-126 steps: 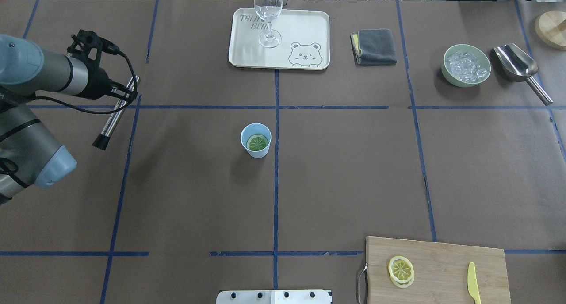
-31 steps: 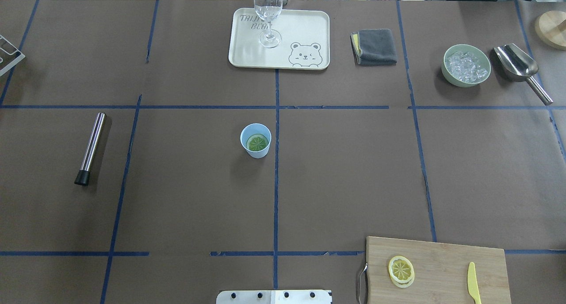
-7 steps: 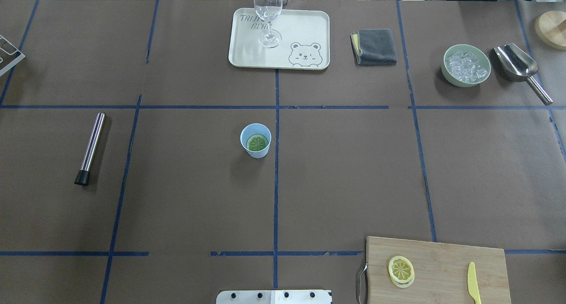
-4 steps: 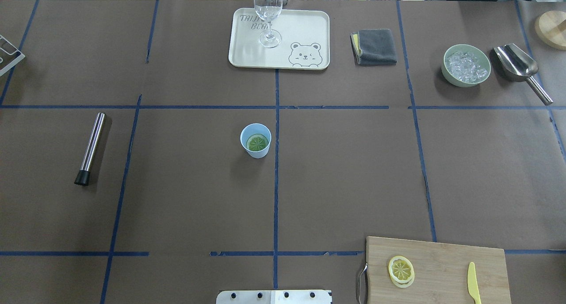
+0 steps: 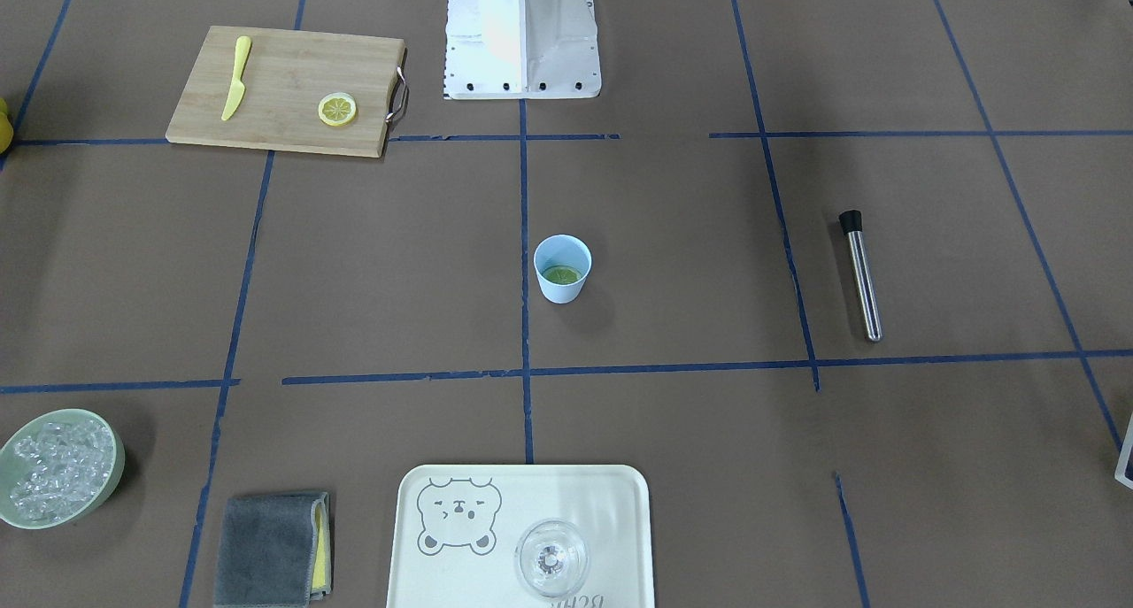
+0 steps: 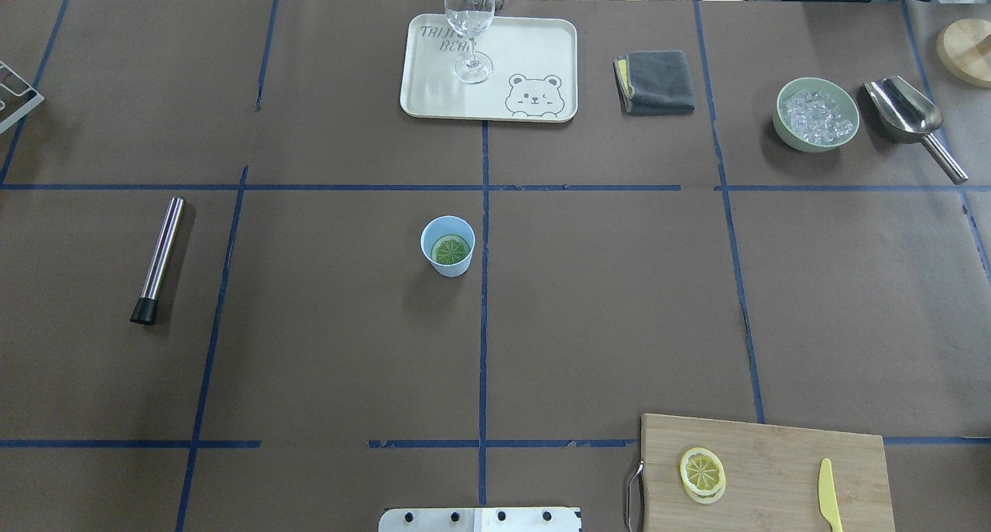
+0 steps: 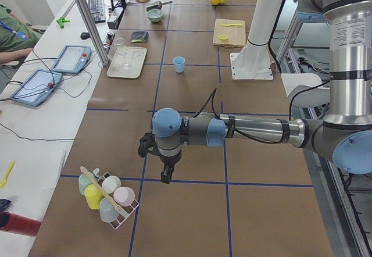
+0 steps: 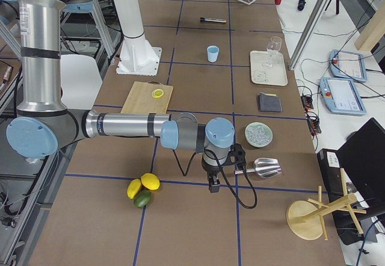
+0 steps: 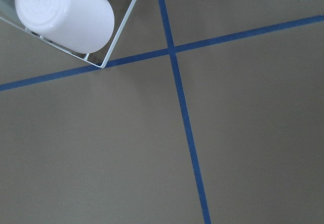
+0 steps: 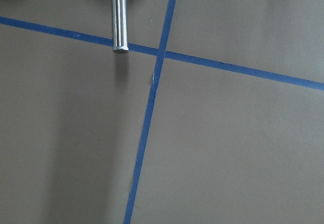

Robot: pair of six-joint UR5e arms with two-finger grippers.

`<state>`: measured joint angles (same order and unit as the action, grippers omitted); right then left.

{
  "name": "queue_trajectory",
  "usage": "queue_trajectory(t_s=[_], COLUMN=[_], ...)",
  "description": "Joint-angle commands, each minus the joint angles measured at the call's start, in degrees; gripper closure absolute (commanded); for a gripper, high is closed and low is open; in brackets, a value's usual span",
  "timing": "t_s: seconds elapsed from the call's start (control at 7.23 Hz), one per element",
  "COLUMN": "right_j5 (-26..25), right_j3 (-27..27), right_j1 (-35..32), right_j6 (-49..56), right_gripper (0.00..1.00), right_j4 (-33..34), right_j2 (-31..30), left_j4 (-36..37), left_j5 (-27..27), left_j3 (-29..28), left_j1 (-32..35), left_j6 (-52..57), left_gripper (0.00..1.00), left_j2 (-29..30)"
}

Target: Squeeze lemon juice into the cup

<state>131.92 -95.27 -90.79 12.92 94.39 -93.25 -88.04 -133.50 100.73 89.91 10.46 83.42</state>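
At mid-table the cup stood upright, and we took it as our reference. Inside the cup, flat on its bottom, lay a greenish citrus slice. The lemon lay well apart from the cup, nearer the robot and to its right, on a wooden board, stacked on a second slice like it. A yellow knife lay on the same board, further from the cup. A steel rod with a black tip lay to the robot's left of the cup, well apart. Beyond the cup, away from the robot, a wine glass stood on a cream tray.

The left gripper hung far from the cup, past the rod, near a rack of mugs. The right gripper hung far from the cup on the opposite side, near a steel scoop. Both showed only in the side views, so we could not tell how far either was open, but both held nothing.
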Motion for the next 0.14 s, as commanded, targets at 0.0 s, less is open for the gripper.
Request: queue_trajectory(t_s=[0.0], right_j5=[0.0], right_j3=[0.0], right_j1=[0.0], right_j6=[0.0], right_gripper=[0.0], right_j4=[0.0], right_j2=[0.0], left_j4=[-0.02], left_j5=[0.09], left_j3=[-0.1], left_j1=[0.0], left_j6=[0.0], left_gripper=[0.0], left_j2=[0.07])
